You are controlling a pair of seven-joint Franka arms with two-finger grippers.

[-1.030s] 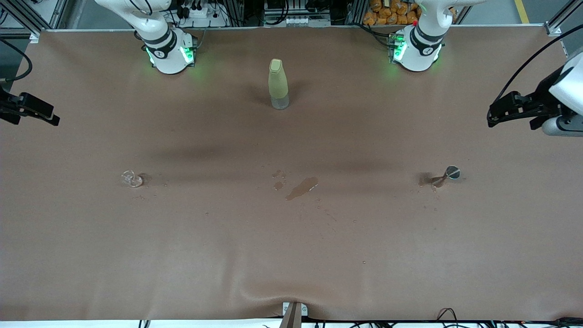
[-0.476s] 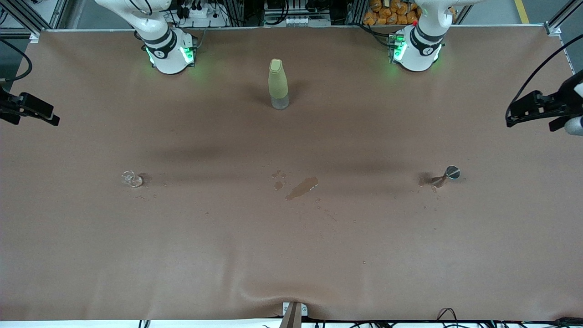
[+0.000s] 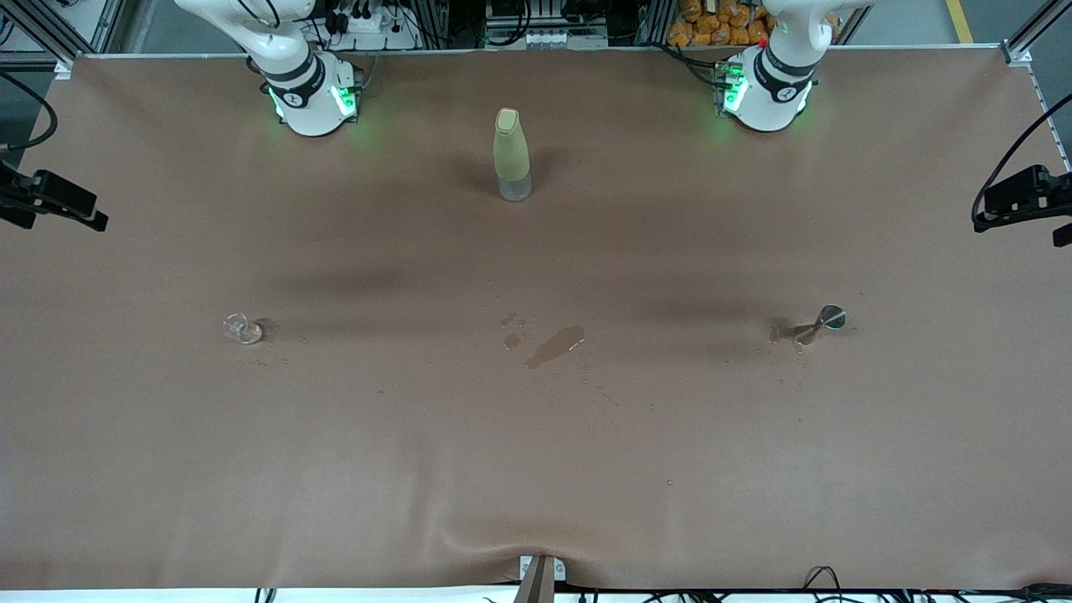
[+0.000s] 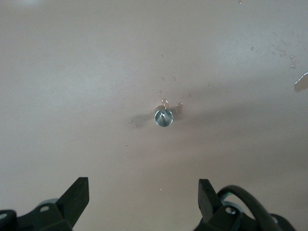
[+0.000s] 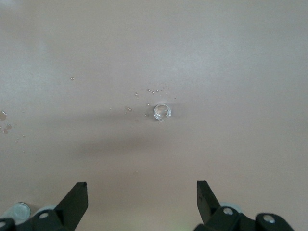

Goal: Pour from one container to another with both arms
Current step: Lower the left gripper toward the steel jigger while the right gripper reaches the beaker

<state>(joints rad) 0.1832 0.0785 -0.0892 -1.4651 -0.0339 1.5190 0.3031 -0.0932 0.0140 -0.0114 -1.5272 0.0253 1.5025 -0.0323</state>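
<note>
Both grippers — left [image 4: 142, 202], right [image 5: 142, 199] — are hovering wide open and empty, well clear of the tiny glass cup [image 3: 241, 329] and metal cup [image 3: 819, 323].

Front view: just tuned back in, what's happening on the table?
Nothing is held. The glass cup stands toward the right arm's end, the metal measuring cup toward the left arm's end, with a spill between them and the bottle near the bases. The left end effector and right end effector are open, high at the table's ends.
</note>
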